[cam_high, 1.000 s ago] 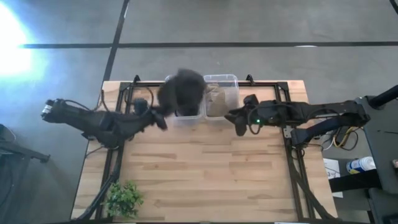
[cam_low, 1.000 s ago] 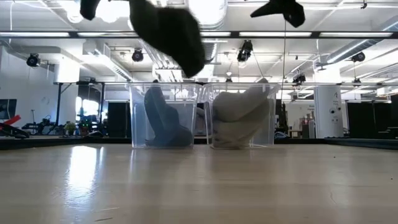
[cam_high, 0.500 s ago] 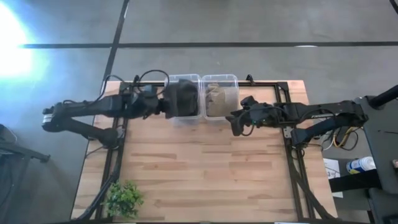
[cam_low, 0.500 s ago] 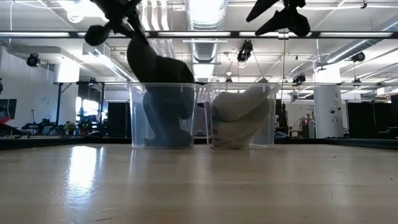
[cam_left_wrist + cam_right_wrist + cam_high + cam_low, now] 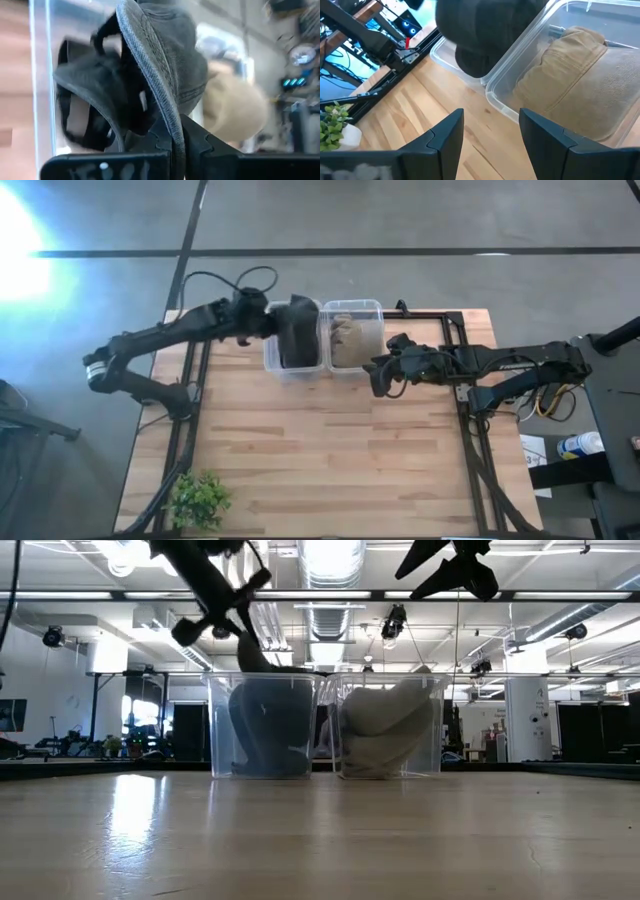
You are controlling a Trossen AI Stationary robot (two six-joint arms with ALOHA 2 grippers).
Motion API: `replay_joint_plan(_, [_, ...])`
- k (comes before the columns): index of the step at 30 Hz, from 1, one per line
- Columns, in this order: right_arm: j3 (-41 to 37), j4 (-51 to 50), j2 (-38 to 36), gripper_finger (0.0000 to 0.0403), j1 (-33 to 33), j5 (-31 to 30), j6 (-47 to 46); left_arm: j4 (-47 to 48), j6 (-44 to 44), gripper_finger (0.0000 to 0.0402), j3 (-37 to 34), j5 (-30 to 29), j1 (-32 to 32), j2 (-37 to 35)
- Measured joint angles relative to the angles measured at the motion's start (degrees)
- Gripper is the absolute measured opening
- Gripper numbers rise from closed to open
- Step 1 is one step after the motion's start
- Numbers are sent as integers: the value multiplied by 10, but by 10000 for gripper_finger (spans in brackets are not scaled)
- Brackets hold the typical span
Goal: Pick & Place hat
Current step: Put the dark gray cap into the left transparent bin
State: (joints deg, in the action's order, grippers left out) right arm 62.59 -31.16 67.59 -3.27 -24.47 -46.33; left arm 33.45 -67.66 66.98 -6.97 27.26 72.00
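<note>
Hat: dark grey hat point(image 5: 165, 65), stitched brim, crumpled, inside left clear bin point(image 5: 292, 366).
Left claw point(image 5: 272, 327): clamped on the brim, at bin's edge.
Right claw point(image 5: 381, 380): part open, empty, right of bin.

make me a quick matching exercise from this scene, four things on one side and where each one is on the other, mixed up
Things:
1. dark hat
2. tan hat
3. small plant
4. right gripper

Places or states:
A. near corner of the table, on the left arm's side
B. open, above the wood in front of the bins
C. in the right-hand clear bin
D. pinched by its brim in the left gripper, over the left-hand clear bin

Pairs: 1-D, 2-C, 3-A, 4-B
</note>
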Motion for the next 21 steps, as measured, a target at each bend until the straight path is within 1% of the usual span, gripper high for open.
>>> replay_joint_plan(3, [0, 0, 0, 187, 0, -1, 0, 11, -4, 15, 0, 45, 1, 34])
replay_joint_plan(6, [0, 0, 0, 187, 0, -2, 1, 6, -14, 15, -1, 66, 1, 65])
replay_joint_plan(11, [0, -1, 0, 187, 1, -2, 8, -10, -1, 16, -2, 67, 13, 101])
replay_joint_plan(14, [0, -2, 0, 187, 3, -3, 15, -14, 43, 16, -2, 66, 16, 111])
replay_joint_plan(16, [0, -2, 0, 187, 3, -4, 16, -15, 74, 20, -2, 55, 16, 110])
replay_joint_plan(18, [0, -4, 0, 187, 3, -3, 20, -15, 93, 33, -2, 43, 16, 106])
replay_joint_plan(21, [0, -4, 0, 187, 3, -3, 30, -14, 125, 67, -2, 35, 16, 94])
